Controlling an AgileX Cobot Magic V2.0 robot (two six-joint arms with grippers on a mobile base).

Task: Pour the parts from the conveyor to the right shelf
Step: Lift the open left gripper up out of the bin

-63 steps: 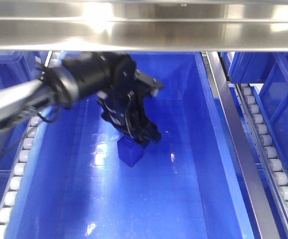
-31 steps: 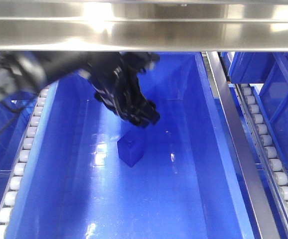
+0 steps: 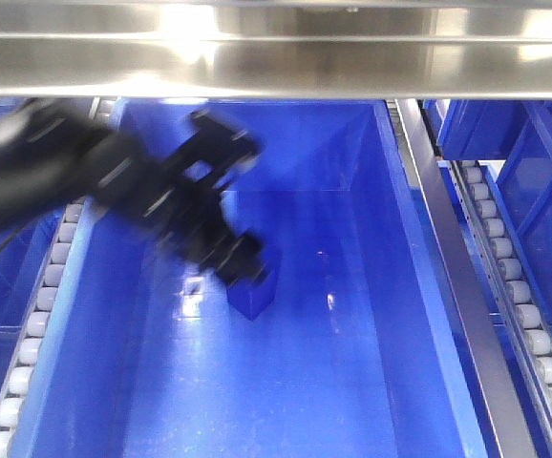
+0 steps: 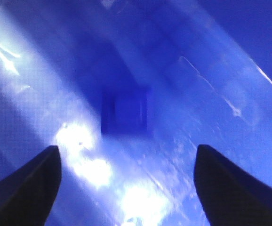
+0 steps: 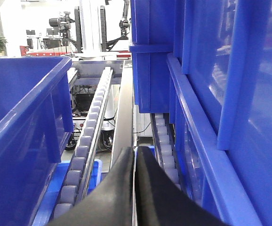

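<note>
One blue part (image 3: 255, 296) stands on the floor of a deep blue tub (image 3: 371, 363) in the steel-framed right shelf (image 3: 276, 57). My left gripper (image 3: 236, 260) hovers just up and left of the part, blurred by motion. In the left wrist view the part (image 4: 125, 112) lies free on the glossy tub floor, ahead of my open left gripper (image 4: 126, 148), with nothing between its black fingers (image 4: 32, 188). My right gripper (image 5: 134, 159) is shut on nothing and points along a steel rail between roller tracks. The conveyor is out of view.
White roller rails (image 3: 42, 296) run along both sides of the tub, with a steel divider (image 3: 453, 277) to its right. More blue tubs (image 5: 18, 127) flank the right gripper, and stacked ones (image 5: 211, 94) stand close on its right.
A second ago the left gripper was open above the part. It rose, and the arm has since swung left and higher. The part stays on the tub floor.
</note>
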